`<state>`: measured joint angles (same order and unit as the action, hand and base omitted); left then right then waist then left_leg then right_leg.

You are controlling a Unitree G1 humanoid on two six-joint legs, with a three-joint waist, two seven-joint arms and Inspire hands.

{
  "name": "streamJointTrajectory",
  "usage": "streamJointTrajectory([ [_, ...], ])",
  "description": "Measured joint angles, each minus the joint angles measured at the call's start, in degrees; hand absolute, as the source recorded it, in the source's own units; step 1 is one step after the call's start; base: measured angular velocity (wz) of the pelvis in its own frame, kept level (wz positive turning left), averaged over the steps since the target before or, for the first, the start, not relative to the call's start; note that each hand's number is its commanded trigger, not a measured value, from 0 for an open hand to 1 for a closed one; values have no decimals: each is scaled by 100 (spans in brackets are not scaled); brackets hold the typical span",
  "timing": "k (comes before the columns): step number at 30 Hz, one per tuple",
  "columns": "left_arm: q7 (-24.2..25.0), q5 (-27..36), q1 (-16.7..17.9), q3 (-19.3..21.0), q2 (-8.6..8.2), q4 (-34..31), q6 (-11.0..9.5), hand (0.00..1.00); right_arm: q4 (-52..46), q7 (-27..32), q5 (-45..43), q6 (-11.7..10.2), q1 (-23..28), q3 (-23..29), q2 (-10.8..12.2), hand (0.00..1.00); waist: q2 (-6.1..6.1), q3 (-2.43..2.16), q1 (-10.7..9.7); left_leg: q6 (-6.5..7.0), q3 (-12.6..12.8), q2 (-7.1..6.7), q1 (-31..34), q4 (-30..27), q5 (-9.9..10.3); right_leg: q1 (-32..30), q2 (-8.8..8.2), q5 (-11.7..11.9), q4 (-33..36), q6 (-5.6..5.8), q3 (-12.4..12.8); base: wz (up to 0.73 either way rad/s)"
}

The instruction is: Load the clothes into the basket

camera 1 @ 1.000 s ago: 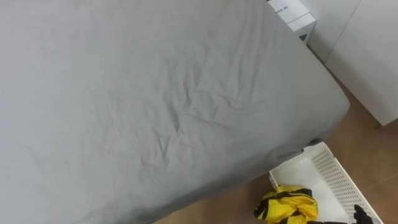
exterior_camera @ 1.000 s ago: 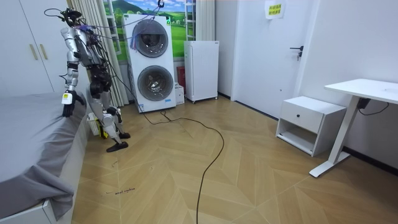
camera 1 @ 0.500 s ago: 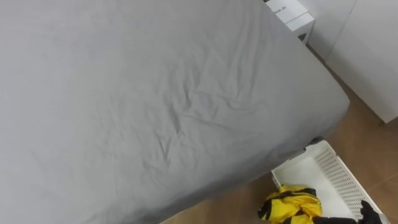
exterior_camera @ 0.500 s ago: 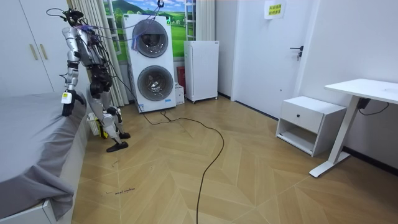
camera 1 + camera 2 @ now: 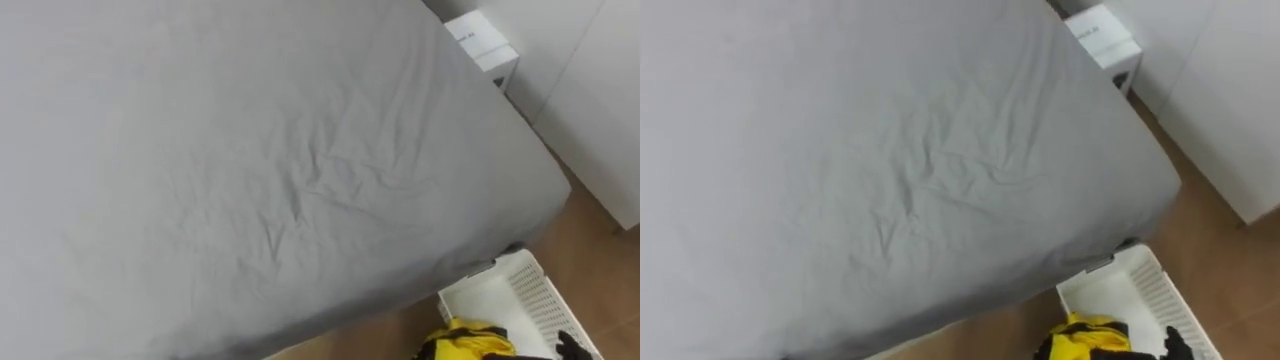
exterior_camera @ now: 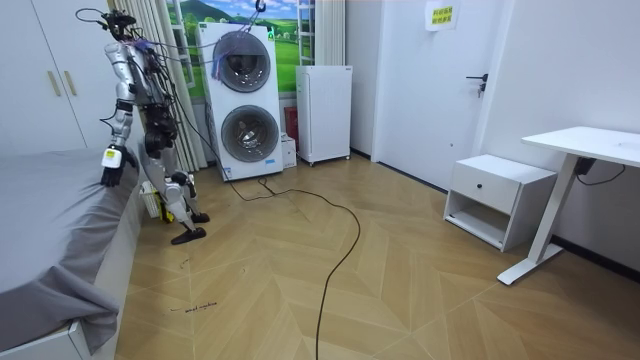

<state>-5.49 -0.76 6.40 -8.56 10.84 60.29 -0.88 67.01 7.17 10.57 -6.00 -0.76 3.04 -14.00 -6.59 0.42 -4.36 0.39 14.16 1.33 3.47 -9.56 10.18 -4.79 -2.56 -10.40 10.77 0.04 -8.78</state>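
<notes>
grey bed (image 5: 250,170), yellow clothes (image 5: 470,341) in white basket (image 5: 543,296)

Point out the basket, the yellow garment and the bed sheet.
basket (image 5: 545,298), left eye view, perforated side wall
yellow garment (image 5: 472,340), left eye view, bunched middle
bed sheet (image 5: 250,170), left eye view, creased middle

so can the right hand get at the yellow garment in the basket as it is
Probably yes: the right hand hangs over the white basket, close beside the yellow garment, nothing between them.
</notes>
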Motion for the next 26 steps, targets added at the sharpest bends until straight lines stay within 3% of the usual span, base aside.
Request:
streamJointTrajectory([
  [4, -2, -22, 81, 183, -56, 2, 2, 0, 10, -263, 122, 207, 54, -12, 88, 0, 193, -50, 8, -1, -122, -27, -157, 3, 1, 311, -16, -10, -131, 15, -157, 31],
  [6, -2, -26, 130, 286, -111, 3, 4, 0, 21, -348, 221, 240, 148, -3, 120, 0, 265, -43, 3, 0, -311, -72, -265, 8, 1, 540, -35, -27, -217, 44, -285, 34],
  [10, -36, -102, 204, 457, -174, 5, 7, 0, 127, -533, 293, 262, 185, 7, 330, 0, 392, 2, -3, 0, -405, -104, -303, 16, 1, 680, -58, -62, -242, 60, -442, 25],
  [11, -39, -118, 205, 503, -206, 5, 7, 0, 182, -607, 301, 355, 227, 5, 392, 0, 424, -25, -1, 0, -404, -115, -303, 16, 1, 697, -70, -81, -242, 72, -504, 33],
  [13, -51, -117, 207, 621, -259, 5, 12, 0, 195, -724, 316, 496, 289, -15, 475, 0, 464, -21, 12, 1, -406, -126, -314, 17, 0, 739, -87, -94, -240, 83, -580, 21],
  [15, -63, -125, 258, 804, -306, 9, 57, 0, 205, -862, 309, 593, 354, -170, 527, 0, 539, -15, 150, 1, -432, -136, -362, 16, 0, 795, -106, -99, -248, 90, -635, 0],
  [18, -89, -176, 263, 857, -352, 12, 60, 0, 285, -977, 283, 616, 360, -270, 532, 0, 637, -5, 170, 2, -558, -177, -359, 16, 0, 875, -133, -111, -297, 109, -771, 24],
  [21, -136, -241, 306, 1003, -372, 19, 58, 0, 440, -997, 287, 628, 326, -446, 549, 0, 712, -24, 345, 3, -652, -196, -387, 16, 0, 935, -138, -118, -309, 119, -778, 8],
  [26, -156, -257, 314, 1081, -408, 7, 55, 0, 450, -1054, 307, 693, 309, -665, 557, 0, 751, -12, 482, 5, -745, -212, -405, 16, 2, 1006, -147, -120, -304, 125, -865, 12],
])
